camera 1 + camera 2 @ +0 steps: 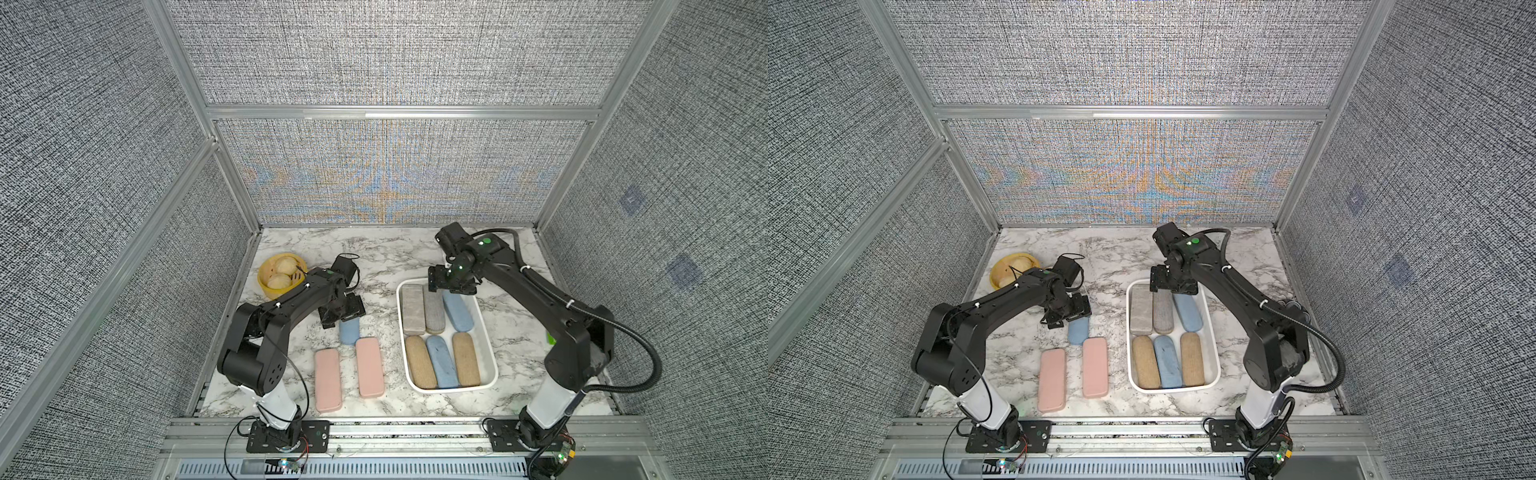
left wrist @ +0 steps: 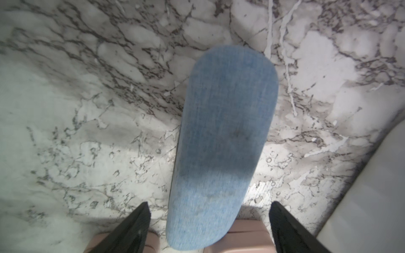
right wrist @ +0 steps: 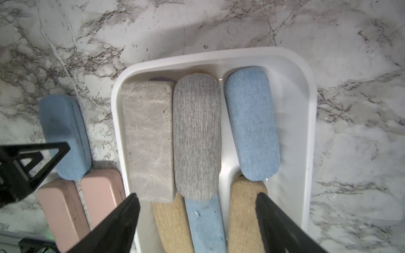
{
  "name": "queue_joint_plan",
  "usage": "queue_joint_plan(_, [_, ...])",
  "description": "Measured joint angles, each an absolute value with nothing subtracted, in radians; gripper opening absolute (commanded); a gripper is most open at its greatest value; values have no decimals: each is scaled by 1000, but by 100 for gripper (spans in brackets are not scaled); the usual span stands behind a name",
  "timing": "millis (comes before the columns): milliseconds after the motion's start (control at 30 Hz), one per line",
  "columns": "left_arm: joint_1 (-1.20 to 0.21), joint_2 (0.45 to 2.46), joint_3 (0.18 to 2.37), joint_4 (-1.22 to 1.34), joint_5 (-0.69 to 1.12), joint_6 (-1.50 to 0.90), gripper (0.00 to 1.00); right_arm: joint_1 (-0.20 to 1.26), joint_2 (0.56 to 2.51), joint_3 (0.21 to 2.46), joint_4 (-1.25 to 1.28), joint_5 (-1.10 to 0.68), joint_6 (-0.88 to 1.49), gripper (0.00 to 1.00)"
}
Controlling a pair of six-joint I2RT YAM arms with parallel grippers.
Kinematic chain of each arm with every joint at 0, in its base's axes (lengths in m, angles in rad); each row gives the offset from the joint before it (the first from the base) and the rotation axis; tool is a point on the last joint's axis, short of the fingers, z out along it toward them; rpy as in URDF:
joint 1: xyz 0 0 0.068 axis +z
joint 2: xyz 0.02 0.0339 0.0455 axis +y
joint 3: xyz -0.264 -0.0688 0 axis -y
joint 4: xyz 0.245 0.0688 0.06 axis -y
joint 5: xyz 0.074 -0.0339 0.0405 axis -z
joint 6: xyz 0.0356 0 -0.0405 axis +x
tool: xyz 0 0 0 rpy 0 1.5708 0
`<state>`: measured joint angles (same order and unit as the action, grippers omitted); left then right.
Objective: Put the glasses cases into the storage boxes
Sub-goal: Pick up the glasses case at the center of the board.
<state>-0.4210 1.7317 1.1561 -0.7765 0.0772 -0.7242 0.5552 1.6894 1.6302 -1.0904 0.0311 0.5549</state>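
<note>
A light blue glasses case (image 1: 349, 331) (image 2: 223, 142) lies on the marble table. My left gripper (image 1: 346, 321) (image 2: 210, 219) is low over its far end, open, one finger on each side with a gap to both. Two pink flat cases (image 1: 328, 380) (image 1: 370, 368) lie in front of it. The white storage box (image 3: 311, 131) (image 1: 485, 332) holds several cases: a grey flat one (image 3: 149, 140), a grey fabric one (image 3: 197, 135), two blue and two cork ones. My right gripper (image 1: 451, 290) (image 3: 197, 210) hovers open and empty over the box's far end.
A yellow steamer basket (image 1: 281, 271) with buns stands at the far left, just behind my left arm. Grey fabric walls on metal frames close in the table at the back and both sides. A metal rail runs along the front edge.
</note>
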Motion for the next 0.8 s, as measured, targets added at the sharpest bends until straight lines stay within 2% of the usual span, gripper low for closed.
queue_joint_plan(300, [-424, 1863, 1222, -776, 51, -685, 75, 624, 1483, 1463, -1092, 36, 624, 82])
queue_joint_plan(800, [-437, 1898, 1264, -813, -17, -658, 60, 633, 1378, 1367, -1117, 74, 656, 79])
